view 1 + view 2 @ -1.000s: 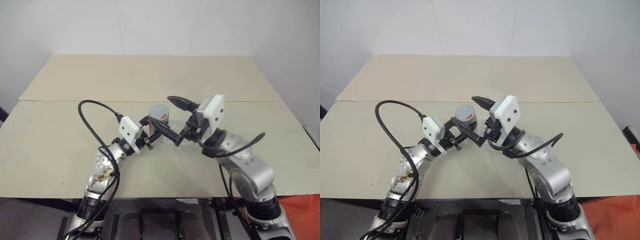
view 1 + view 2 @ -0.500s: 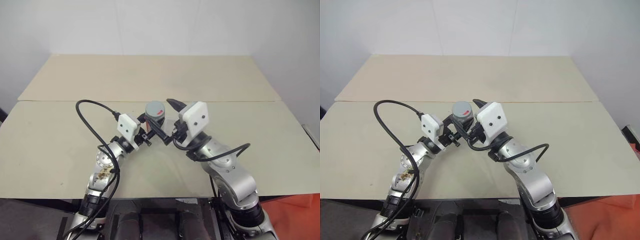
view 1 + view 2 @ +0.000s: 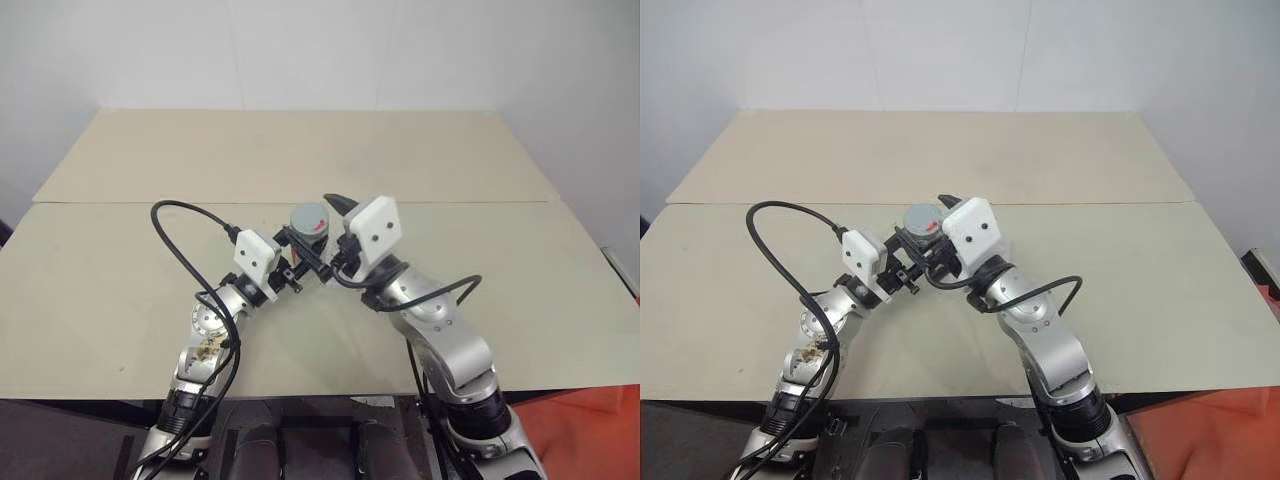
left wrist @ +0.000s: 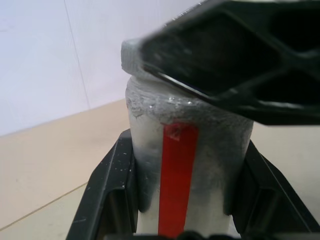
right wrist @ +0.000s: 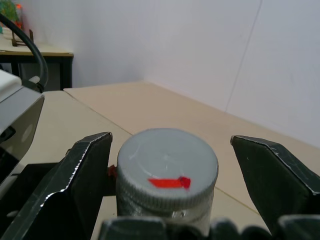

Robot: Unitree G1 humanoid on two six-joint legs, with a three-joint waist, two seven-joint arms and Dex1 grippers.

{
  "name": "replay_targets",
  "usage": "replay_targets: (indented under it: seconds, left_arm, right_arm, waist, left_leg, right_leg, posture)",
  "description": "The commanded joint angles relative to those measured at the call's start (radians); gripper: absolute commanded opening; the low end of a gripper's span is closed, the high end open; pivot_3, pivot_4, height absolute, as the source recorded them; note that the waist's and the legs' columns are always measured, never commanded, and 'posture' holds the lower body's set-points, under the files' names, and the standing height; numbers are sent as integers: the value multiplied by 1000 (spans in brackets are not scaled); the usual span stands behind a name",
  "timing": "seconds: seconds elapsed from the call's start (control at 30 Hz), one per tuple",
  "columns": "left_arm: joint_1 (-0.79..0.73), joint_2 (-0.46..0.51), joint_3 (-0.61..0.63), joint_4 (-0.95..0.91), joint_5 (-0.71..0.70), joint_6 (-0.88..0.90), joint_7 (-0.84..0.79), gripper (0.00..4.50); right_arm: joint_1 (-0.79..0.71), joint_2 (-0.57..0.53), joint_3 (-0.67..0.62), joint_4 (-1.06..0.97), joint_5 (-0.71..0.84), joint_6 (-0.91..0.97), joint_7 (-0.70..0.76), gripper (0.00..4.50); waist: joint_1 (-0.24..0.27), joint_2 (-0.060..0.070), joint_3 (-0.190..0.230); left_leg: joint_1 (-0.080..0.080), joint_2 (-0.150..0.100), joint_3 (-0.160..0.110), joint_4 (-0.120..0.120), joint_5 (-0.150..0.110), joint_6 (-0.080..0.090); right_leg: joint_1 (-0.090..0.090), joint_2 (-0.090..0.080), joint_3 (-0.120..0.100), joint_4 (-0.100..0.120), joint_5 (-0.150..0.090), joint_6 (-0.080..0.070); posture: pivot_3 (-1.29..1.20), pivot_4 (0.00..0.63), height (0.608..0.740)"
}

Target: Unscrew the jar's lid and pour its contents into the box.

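The silvery-grey jar (image 3: 309, 226) is held upright above the table, and my left gripper (image 4: 187, 145) is shut on its body, one black finger (image 4: 115, 195) on each side of the red vertical mark (image 4: 177, 190). The grey lid (image 5: 167, 162) with its small red mark sits on the jar. My right gripper (image 5: 170, 142) is open and straddles the lid, its fingers (image 5: 85, 172) standing off either side with gaps. One right fingertip (image 3: 337, 201) juts past the jar. The contents are hidden inside the jar. The box is out of view.
The beige table (image 3: 300, 150) is made of two boards with a seam (image 3: 120, 202) across it, and a white wall stands behind. A black cable (image 3: 175, 215) loops up from my left arm. Something orange (image 3: 600, 420) lies past the front right corner.
My right gripper has swung left and slightly down to the jar and now brackets the lid, still open. My left gripper keeps the jar in about the same place.
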State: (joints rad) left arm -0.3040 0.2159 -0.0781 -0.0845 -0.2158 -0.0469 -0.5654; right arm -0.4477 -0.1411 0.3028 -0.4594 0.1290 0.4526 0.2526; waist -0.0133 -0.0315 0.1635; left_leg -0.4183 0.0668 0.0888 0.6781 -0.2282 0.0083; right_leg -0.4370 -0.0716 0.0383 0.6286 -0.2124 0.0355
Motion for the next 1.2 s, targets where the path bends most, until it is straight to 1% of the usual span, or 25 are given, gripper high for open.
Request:
replay_targets:
  seconds: [0.03, 0.13, 0.23, 0.27, 0.47, 0.57, 0.8, 0.9, 0.97, 1.07, 1.2]
  left_arm:
    - [-3, -2, 2, -42, -4, -23, 3, 1922]
    - [-3, -2, 1, -42, -5, -22, 2, 1922]
    - [-6, -3, -1, -40, -6, -24, -1, 1922]
    - [-8, -4, -1, -39, -6, -24, -2, 1922]
    - [-9, 0, -2, -37, -11, -22, -11, 1922]
    - [-1, 12, -5, -45, -29, -18, -41, 1922]
    - [16, 43, -20, -93, -112, -6, -155, 1922]
    - [25, 60, -31, -125, -150, 19, -199, 1922]
    - [30, 70, -37, -136, -152, 25, -216, 1922]
    - [30, 80, -40, -138, -160, 34, -232, 1922]
    - [29, 89, -39, -142, -165, 34, -249, 1922]
  right_arm:
    - [-16, 15, -19, -17, -10, -39, 0, 4433]
    - [-14, 16, -19, -22, -9, -24, 12, 3903]
    - [-6, 8, -12, -22, -17, -10, 19, 2922]
    - [-4, 8, -12, -21, -19, -7, 19, 2734]
    - [-12, -2, -30, -15, -22, -6, 23, 2733]
    - [-19, -28, -61, -15, 32, 0, 82, 2733]
    - [-83, -199, -154, 44, 245, -25, 415, 2733]
    - [-150, -280, -171, 155, 317, -83, 640, 2733]
    - [-226, -323, -156, 256, 348, -119, 804, 2733]
    - [-318, -340, -141, 380, 383, -152, 987, 2733]
    - [-496, -321, -109, 661, 395, -195, 1294, 2733]
  waist:
    - [0, 0, 0]
    - [0, 0, 0]
    - [0, 0, 0]
    - [0, 0, 0]
    - [0, 0, 0]
    - [0, 0, 0]
    - [0, 0, 0]
    - [-2, 0, 0]
    - [-4, 0, 0]
    - [-3, 0, 0]
    - [-3, 0, 0]
  left_leg:
    - [0, 0, 0, 0, 0, 0]
    - [0, 0, 0, 0, 0, 0]
    - [0, 0, 0, 0, 0, 0]
    - [0, 0, 0, 0, 0, 0]
    - [0, 0, 0, 0, 0, 0]
    - [0, 0, 0, 0, 0, 0]
    - [0, 0, 0, 0, 0, 0]
    - [0, 0, 0, 0, 0, 0]
    - [1, 1, 0, 0, 0, 0]
    - [1, 1, 0, 0, 0, 0]
    - [1, 1, 0, 0, 0, 0]
  right_leg:
    - [0, 0, 0, 0, 0, 0]
    - [0, 0, 0, 0, 0, 0]
    - [0, 0, 0, 0, 0, 0]
    - [0, 0, 0, 0, 0, 0]
    - [0, 0, 0, 0, 0, 0]
    - [0, 0, 0, 0, 0, 0]
    - [0, 0, 0, 0, 0, 0]
    - [0, 0, 0, 0, 0, 0]
    - [0, 1, 0, 0, 0, 0]
    - [1, 2, 1, 0, 0, 0]
    - [1, 2, 1, 0, 0, -1]
  posture:
    - [0, 150, 740]
    - [0, 150, 740]
    - [0, 150, 740]
    - [0, 150, 740]
    - [0, 150, 740]
    - [0, 150, 740]
    - [0, 150, 740]
    - [0, 150, 740]
    - [0, 150, 740]
    - [0, 150, 740]
    - [0, 150, 740]
